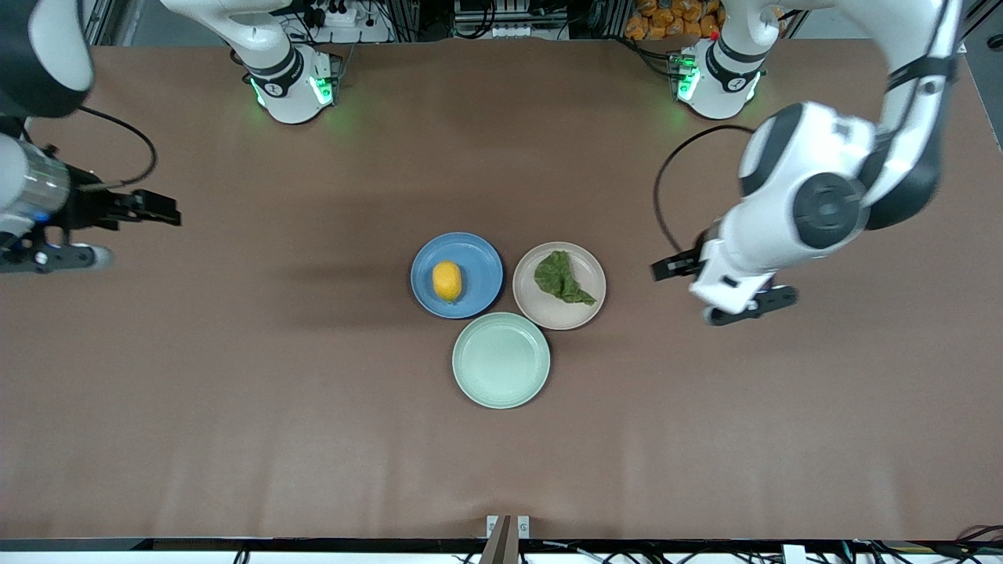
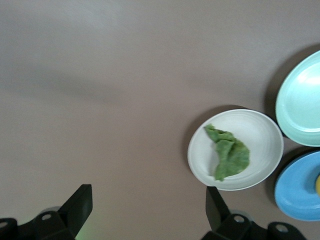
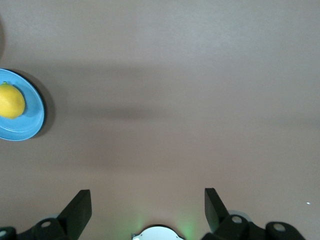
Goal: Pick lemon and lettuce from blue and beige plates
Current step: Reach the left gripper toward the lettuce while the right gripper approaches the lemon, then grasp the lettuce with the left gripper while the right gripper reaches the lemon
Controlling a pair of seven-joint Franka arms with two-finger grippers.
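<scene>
Lemon: lemon (image 1: 447, 281) lies on the blue plate (image 1: 482, 266), near the plate's middle, untouched.
Lettuce: lettuce (image 1: 561, 277) lies flat on the beige plate (image 1: 588, 310), pointed end toward the front camera and the left arm's end of the table.
Plates: blue plate and beige plate sit side by side at mid-table, rims almost touching; blue one toward the right arm's end, beige one toward the left arm's end.
Third plate: mint-green plate (image 1: 501, 360), nothing on it, just nearer the front camera than the other two, close against both.
Left gripper: left gripper (image 1: 725, 291) hangs over bare table toward the left arm's end, near the beige plate but clear of it; fingers (image 2: 80, 204) spread wide, nothing between them.
Right gripper: right gripper (image 1: 102, 235) is over bare table at the right arm's end, well apart from the blue plate; fingers (image 3: 81, 206) spread wide, holding nothing.
Table: brown table (image 1: 235, 392) surface.
</scene>
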